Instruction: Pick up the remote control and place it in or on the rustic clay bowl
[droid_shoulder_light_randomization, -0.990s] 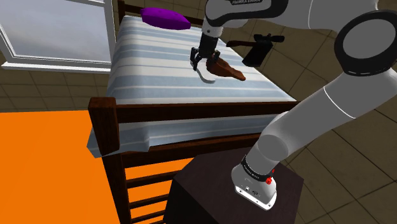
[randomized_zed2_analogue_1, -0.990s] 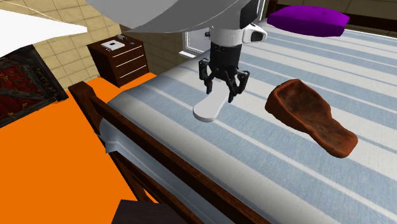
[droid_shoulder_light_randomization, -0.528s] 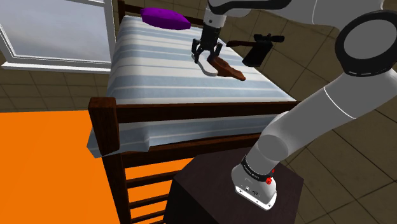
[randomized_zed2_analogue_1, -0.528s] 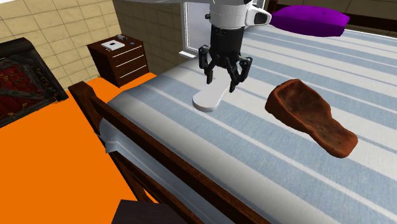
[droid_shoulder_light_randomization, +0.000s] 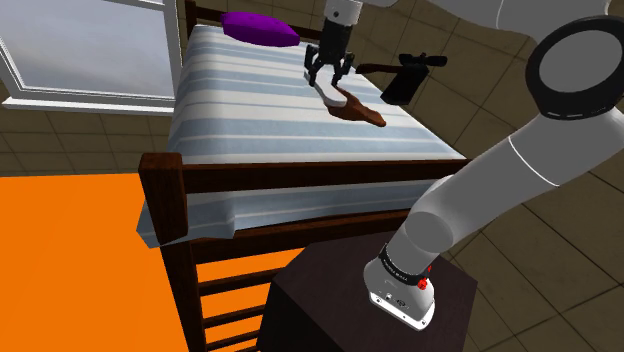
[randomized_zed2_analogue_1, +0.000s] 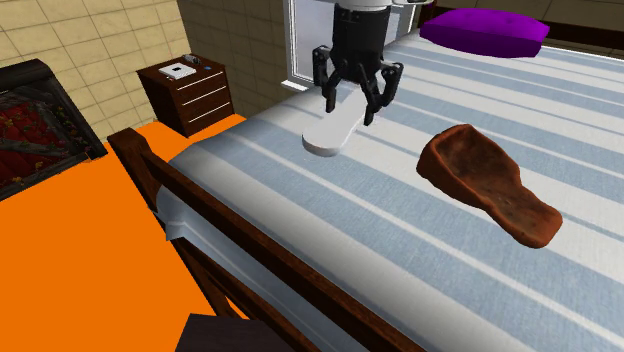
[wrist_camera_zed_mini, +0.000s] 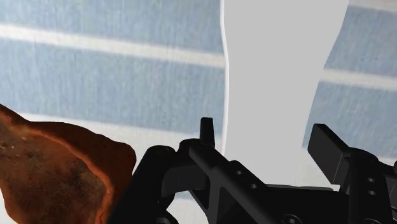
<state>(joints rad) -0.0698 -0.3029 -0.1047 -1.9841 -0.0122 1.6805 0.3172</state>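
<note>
The remote control (randomized_zed2_analogue_1: 330, 135) is a plain white slab, hanging tilted just above the striped bed (randomized_zed2_analogue_1: 400, 250). My gripper (randomized_zed2_analogue_1: 350, 105) is shut on its upper end. In the wrist view the remote (wrist_camera_zed_mini: 283, 63) runs out from between the two black fingertips (wrist_camera_zed_mini: 207, 130), which clasp its sides. The clay bowl (randomized_zed2_analogue_1: 485, 185) is a rusty brown, elongated dish lying on the bed towards the second exterior view's right of the gripper. Seen from the shoulder, the gripper (droid_shoulder_light_randomization: 327, 78) holds the remote (droid_shoulder_light_randomization: 332, 95) right beside the bowl (droid_shoulder_light_randomization: 362, 112). The bowl's rim (wrist_camera_zed_mini: 51, 172) lies beside the fingers.
A purple pillow (droid_shoulder_light_randomization: 260, 27) lies at the head of the bed. The dark wooden footboard (droid_shoulder_light_randomization: 300, 175) crosses the front, with the robot's stand (droid_shoulder_light_randomization: 360, 310) below it. A nightstand (randomized_zed2_analogue_1: 188, 92) stands beside the bed on the orange floor (randomized_zed2_analogue_1: 90, 240).
The gripper has risen with the remote in it, lifting it off the bed. The bowl has not moved.
</note>
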